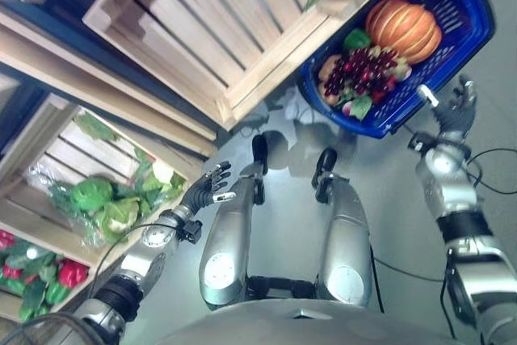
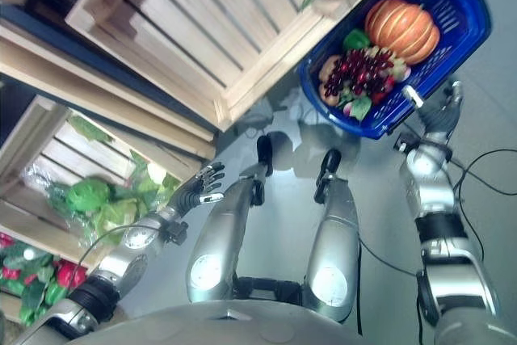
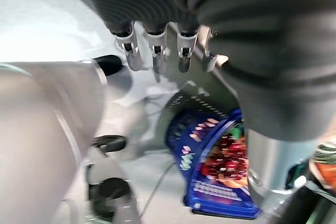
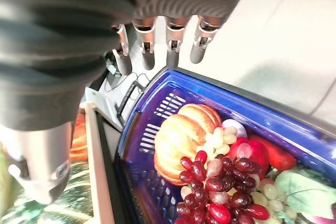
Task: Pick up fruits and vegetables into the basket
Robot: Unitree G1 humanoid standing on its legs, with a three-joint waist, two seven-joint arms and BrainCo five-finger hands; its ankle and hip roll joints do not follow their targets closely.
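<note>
Up in the upper right of the left eye view, the blue basket (image 1: pixel 468 30) is sitting on the grey floor (image 1: pixel 388 199), and it is carrying an orange pumpkin (image 1: pixel 403 27), a bunch of dark red grapes (image 1: pixel 363 70), pale green grapes (image 4: pixel 220 142) and a green leaf (image 1: pixel 356 39). The right hand (image 1: pixel 455 111) is hanging just beside the basket's lower right rim, fingers straight and apart, gripping nothing; in the right wrist view those fingers (image 4: pixel 170 51) are pointing over the blue rim with the pumpkin right below. Over in the lower left of the frame, the left hand (image 1: pixel 206 189) is hovering near the edge of a wooden crate (image 1: pixel 48 143), fingers loosely spread and holding nothing, and its wrist view is showing the fingers (image 3: pixel 157 56) relaxed above the floor. That crate is holding bagged green vegetables (image 1: pixel 101 199), and red and green peppers (image 1: pixel 40 276) are lying at the far lower left. A big slatted wooden crate (image 1: pixel 218 22) is filling the upper middle, touching the basket's left side.
</note>
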